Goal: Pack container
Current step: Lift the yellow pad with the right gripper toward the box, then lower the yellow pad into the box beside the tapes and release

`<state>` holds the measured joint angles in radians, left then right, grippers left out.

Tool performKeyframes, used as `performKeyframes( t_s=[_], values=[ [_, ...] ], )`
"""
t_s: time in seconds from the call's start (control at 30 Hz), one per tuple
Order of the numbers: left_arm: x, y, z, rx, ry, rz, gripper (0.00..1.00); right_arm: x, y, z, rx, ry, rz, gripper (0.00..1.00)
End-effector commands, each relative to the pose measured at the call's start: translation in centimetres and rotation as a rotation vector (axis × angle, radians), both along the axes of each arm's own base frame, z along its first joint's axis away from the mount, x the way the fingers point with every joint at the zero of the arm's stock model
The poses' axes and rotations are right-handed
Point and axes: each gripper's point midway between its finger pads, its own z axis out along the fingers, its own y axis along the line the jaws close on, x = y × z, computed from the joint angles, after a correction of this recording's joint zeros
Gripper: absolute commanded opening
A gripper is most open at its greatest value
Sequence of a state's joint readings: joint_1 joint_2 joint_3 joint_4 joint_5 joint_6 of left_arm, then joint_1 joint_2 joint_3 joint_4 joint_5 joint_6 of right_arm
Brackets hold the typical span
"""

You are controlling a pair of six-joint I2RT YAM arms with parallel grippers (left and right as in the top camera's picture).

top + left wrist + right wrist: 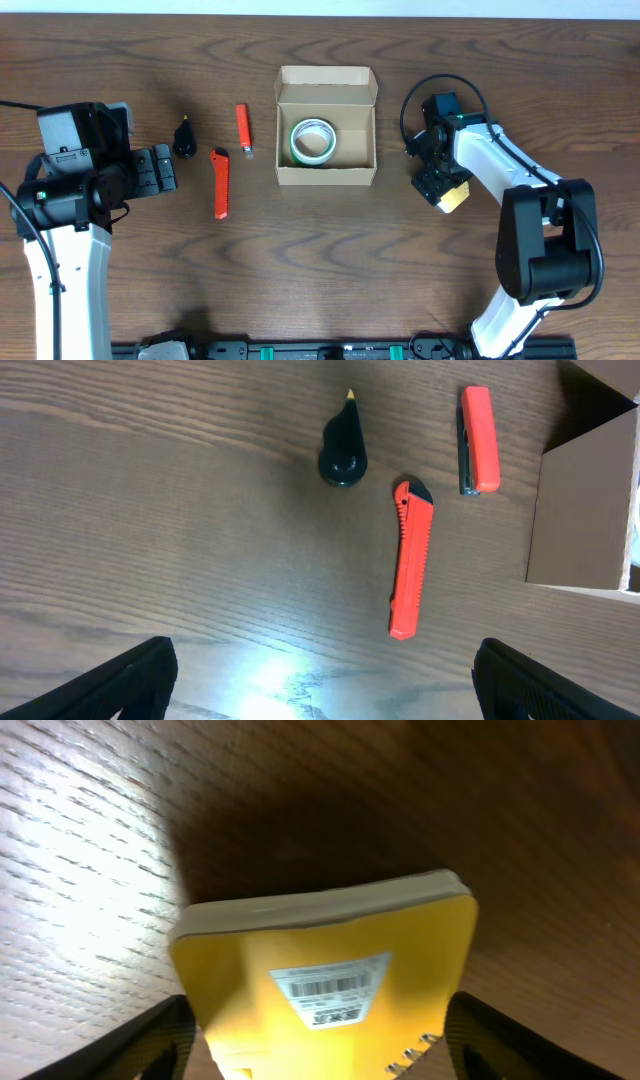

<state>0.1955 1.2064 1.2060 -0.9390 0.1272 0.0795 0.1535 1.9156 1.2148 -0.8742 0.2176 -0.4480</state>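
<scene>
Overhead view, near to far. Right gripper [443, 187] is right of the small tan cardboard box with a hinged flap lid [325, 176], near it but not touching, a bit nearer the robot than the box. It is closing on a flat yellow plastic item with a cream edge and a barcode label [330, 970]. Right wrist view shows both fingers flanking the yellow item, with a shadow on the dark wood-grain table [330, 260] under it, not lifted yet.

Left of the box, apart from it: long orange-red utility knife [221, 184], lying flat. Further left is the left gripper [165, 168], jaws spread and empty; its wrist view shows only bare table between the fingers.

The box stands mid-table, between the two grippers, top open, flap folded back on its far side. Inside it: one white-and-green roll of tape [313, 140], lying flat on the floor of the box.

Far-left of the box: short orange stapler [242, 128] just beside it, and a small black cone-shaped piece [185, 138] beyond that.

Progress, my read: early to mid. One thing is packed and one is about to be grasped. Three more are on the table, all on the left gripper's side. What's left: drop the yellow item in, load those three, then likely close the flap. The box has room beside the roll.
</scene>
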Motion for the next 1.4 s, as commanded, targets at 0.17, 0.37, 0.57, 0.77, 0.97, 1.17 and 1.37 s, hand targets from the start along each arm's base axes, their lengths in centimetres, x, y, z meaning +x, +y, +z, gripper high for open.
performKeyframes(
  t_s=[0.17,0.37,0.57,0.77,0.97,1.17,1.37],
  values=[
    [0.2,0.3,0.7,0.015,-0.015,-0.001,0.95,-1.3,0.1,-3.0,0.005,0.095,-0.075,0.74],
    [0.2,0.3,0.7,0.015,-0.016,-0.001,0.95,-1.0,0.5,-3.1,0.023,0.086,-0.091,0.41],
    [0.2,0.3,0.7,0.015,-0.015,-0.001,0.95,1.2,1.7,-1.2,0.081,0.026,-0.141,0.01],
    [0.2,0.3,0.7,0.015,-0.016,-0.001,0.95,5.2,3.8,4.2,0.137,-0.079,-0.111,0.01],
    [0.2,0.3,0.7,0.015,-0.015,-0.001,0.95,7.7,5.7,8.9,0.156,-0.16,-0.086,0.01],
    [0.2,0.3,0.7,0.015,-0.015,-0.001,0.95,8.8,6.8,10.9,0.118,-0.222,-0.046,0.01],
    [0.2,0.3,0.7,0.015,-0.016,-0.001,0.95,8.7,8.0,11.3,0.107,-0.232,-0.024,0.01]
  ],
)
